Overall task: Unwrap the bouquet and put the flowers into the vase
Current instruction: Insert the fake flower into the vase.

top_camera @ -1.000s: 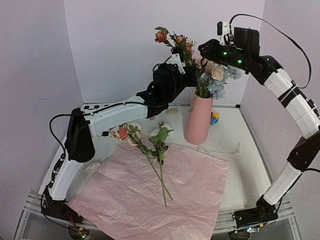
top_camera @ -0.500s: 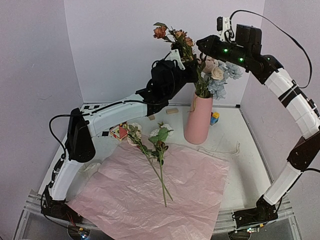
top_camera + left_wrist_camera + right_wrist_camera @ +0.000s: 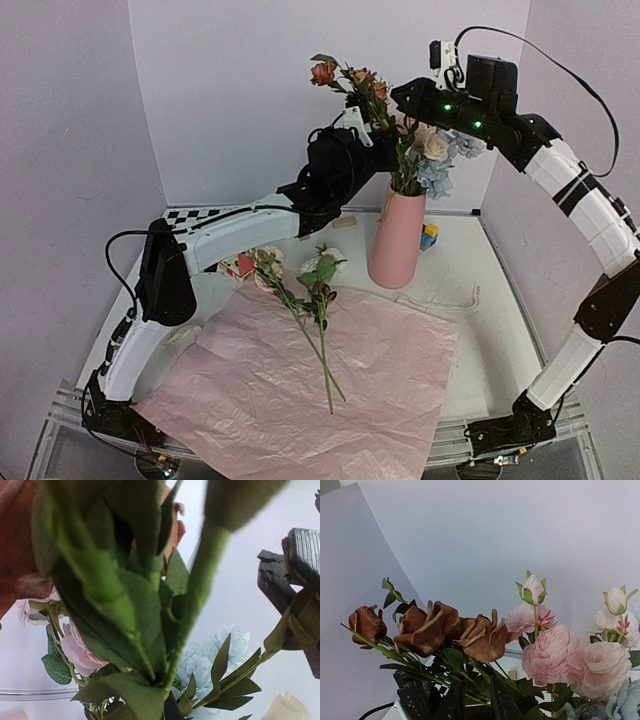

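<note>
Flowers (image 3: pixel 427 630) sit stem-clamped in left fingers (image 3: pixel 415 697); right fingers (image 3: pixel 501 702) alongside, grip unclear.

Blurred green stems and leaves of flowers (image 3: pixel 145 630) fill centre, close to lens. Rusty-brown bloom (image 3: pixel 15 555) upper left. Pale pink bloom (image 3: pixel 80 652) lower left. Light blue bloom (image 3: pixel 220 647) lower right. Cream bloom (image 3: pixel 285 710) bottom right corner. Black ribbed finger (image 3: pixel 305 550) at right edge, leaf against it.

You find the vase (image 3: pixel 397 250) standing at the tabletop's (image 3: pixel 490 330) back, just right of centre, flowers (image 3: pixel 432 150) in it. The paper sheet (image 3: pixel 380 400) covers the near middle, with loose stems (image 3: pixel 310 312) across its far-left part.
</note>
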